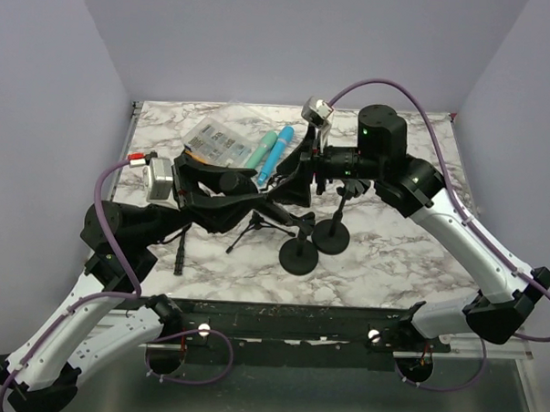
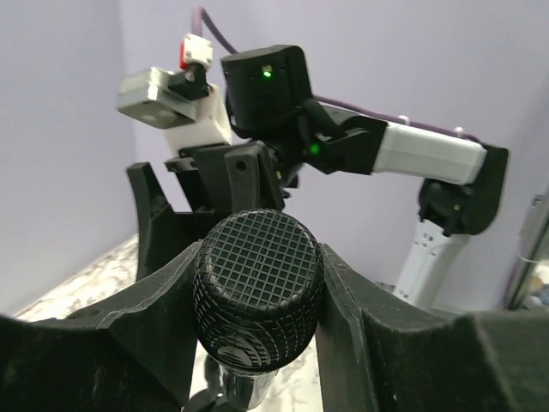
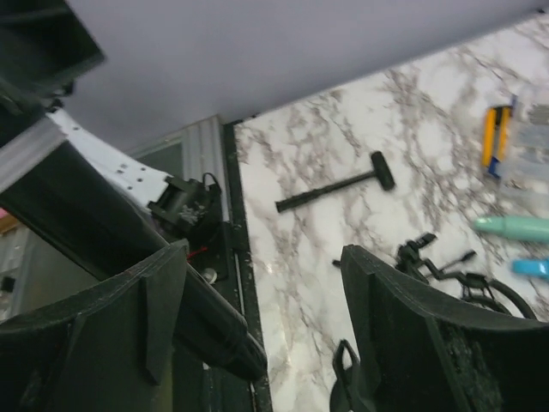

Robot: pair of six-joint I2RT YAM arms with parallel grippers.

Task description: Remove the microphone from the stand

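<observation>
Left end effector (image 2: 262, 253) is clamped on the microphone (image 2: 257, 300) grille, high above the stand (image 1: 298, 255). Handle axis runs down, away from the wrist. Right end effector (image 3: 262, 283) is wide open and empty near the microphone, so left is nearer.

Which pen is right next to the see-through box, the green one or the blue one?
The green pen: it lies alongside the clear box; the blue pen is on its other side, farther away.

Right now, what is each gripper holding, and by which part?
The left gripper grips the microphone by its mesh head. The right gripper is open, holding nothing.
</observation>
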